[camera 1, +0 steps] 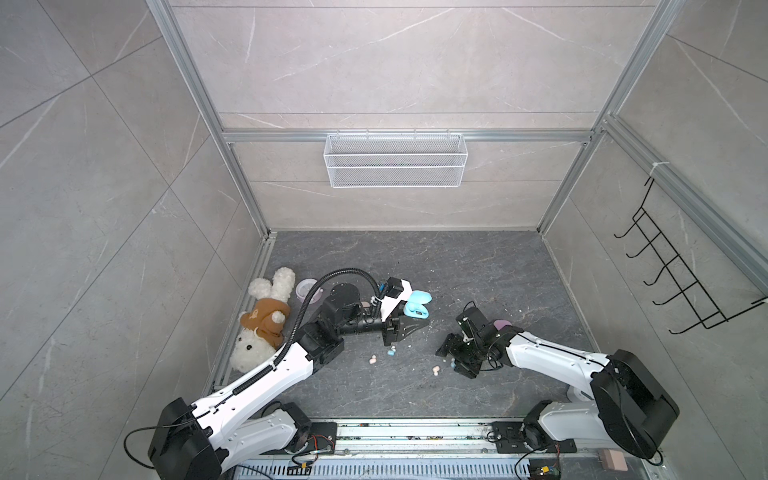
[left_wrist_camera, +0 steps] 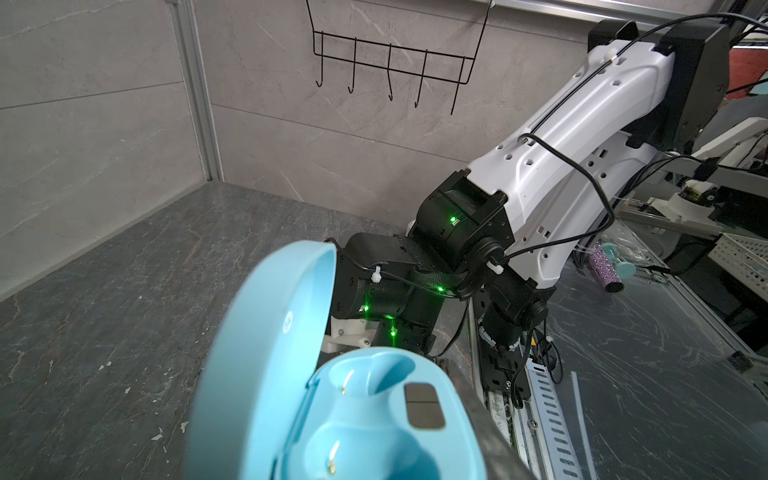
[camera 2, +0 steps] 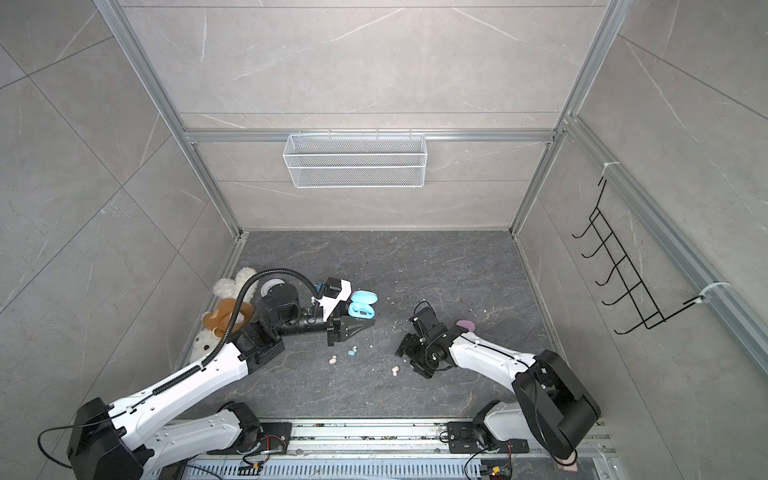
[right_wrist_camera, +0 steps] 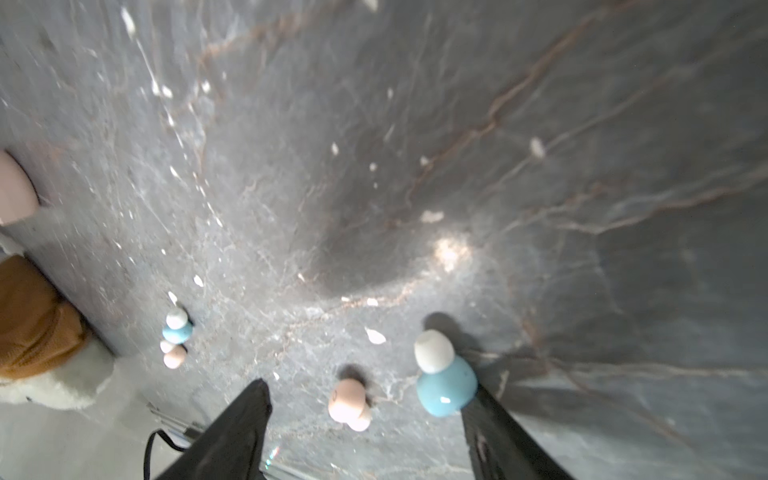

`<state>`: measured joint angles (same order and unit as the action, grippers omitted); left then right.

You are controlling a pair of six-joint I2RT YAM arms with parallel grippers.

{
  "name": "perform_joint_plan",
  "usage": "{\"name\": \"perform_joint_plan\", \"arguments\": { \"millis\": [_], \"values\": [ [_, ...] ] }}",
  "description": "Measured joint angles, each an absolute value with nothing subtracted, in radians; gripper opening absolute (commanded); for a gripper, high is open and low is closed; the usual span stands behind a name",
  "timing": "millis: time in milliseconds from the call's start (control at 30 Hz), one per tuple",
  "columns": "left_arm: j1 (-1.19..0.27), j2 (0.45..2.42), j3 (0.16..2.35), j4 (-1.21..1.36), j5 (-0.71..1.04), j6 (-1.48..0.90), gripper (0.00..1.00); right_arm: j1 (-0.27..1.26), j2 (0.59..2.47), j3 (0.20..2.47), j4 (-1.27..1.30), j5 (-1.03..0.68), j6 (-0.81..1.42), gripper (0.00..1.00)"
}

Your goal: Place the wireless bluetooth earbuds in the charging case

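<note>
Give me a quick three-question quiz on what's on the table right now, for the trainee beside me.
1. True or false: both sockets of the open light blue charging case are empty.
2. Which earbud lies between the open fingers of the right gripper? A light blue, B lilac, C none.
3. How many loose earbuds show in the right wrist view?
Key: 1 true; 2 A, the light blue earbud; 3 four, two blue and two peach-pink.

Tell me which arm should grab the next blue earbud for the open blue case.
Right. The right claw is open, with a light blue earbud just inside one finger. The left claw is shut on the open blue case, so it cannot pick anything up.
</note>
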<state>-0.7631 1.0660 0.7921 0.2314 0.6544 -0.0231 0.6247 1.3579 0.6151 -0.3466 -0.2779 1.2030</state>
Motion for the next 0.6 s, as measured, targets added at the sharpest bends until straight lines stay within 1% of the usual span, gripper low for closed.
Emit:
{"name": "perform_joint_plan", "arguments": {
  "millis": [600],
  "values": [
    [-0.758, 1.057, 0.79, 0.212, 0.644, -0.023, 0.27, 0.625, 1.436, 0.705, -0.315, -0.235, 1.22, 0.74]
  ]
}}
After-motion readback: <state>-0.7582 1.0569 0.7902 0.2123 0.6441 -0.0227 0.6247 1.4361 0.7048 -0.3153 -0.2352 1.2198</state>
